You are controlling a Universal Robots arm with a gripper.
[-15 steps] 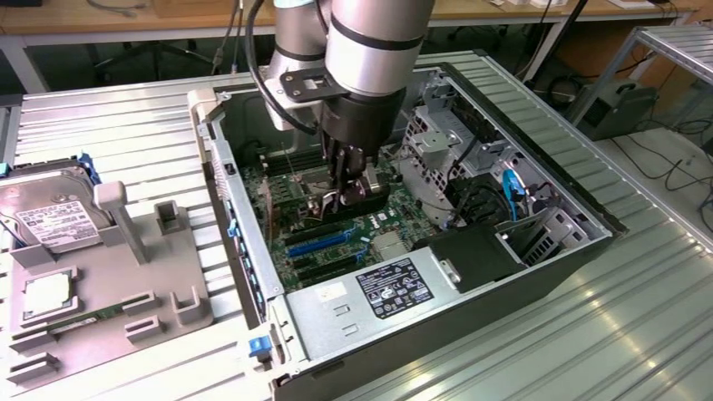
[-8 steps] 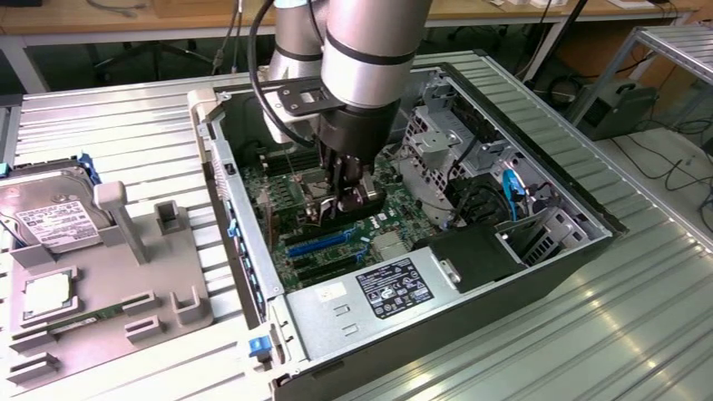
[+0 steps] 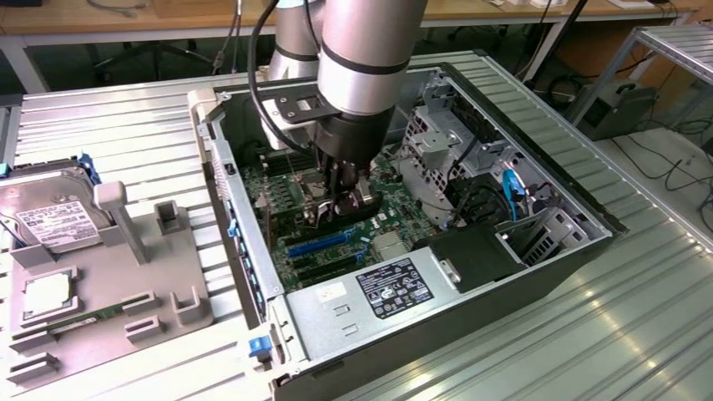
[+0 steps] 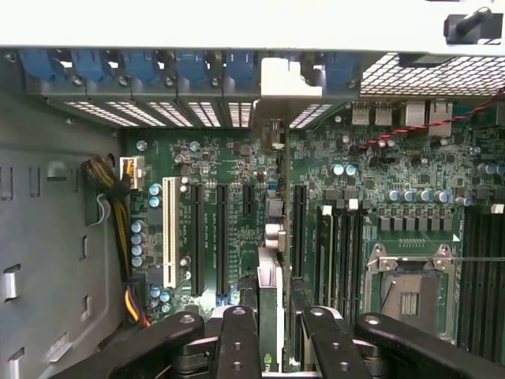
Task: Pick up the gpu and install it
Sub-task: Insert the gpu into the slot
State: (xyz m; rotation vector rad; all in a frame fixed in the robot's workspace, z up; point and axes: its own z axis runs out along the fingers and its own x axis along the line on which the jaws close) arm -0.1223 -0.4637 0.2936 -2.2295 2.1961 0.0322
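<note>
The open computer case (image 3: 557, 251) lies on its side with the green motherboard (image 4: 237, 170) exposed. My gripper (image 3: 343, 203) reaches down into the case over the expansion slots. The gpu (image 4: 270, 276) is a thin dark card seen edge-on in the wrist view, running between my two fingers (image 4: 238, 339) toward the rear slot openings. Its silver bracket end (image 4: 273, 134) sits against the case's back wall. The card stands upright just above or in a long black slot (image 4: 298, 229); I cannot tell if it is seated. My gripper (image 4: 278, 313) is shut on it.
At the exterior view's left, a grey holder tray (image 3: 134, 284) carries a silver hard drive (image 3: 45, 213), a square processor (image 3: 47, 296) and a green memory stick (image 3: 83, 322). The power supply (image 3: 390, 288) and a drive cage (image 3: 446, 142) crowd the case. Yellow cables (image 4: 110, 197) lie beside the board.
</note>
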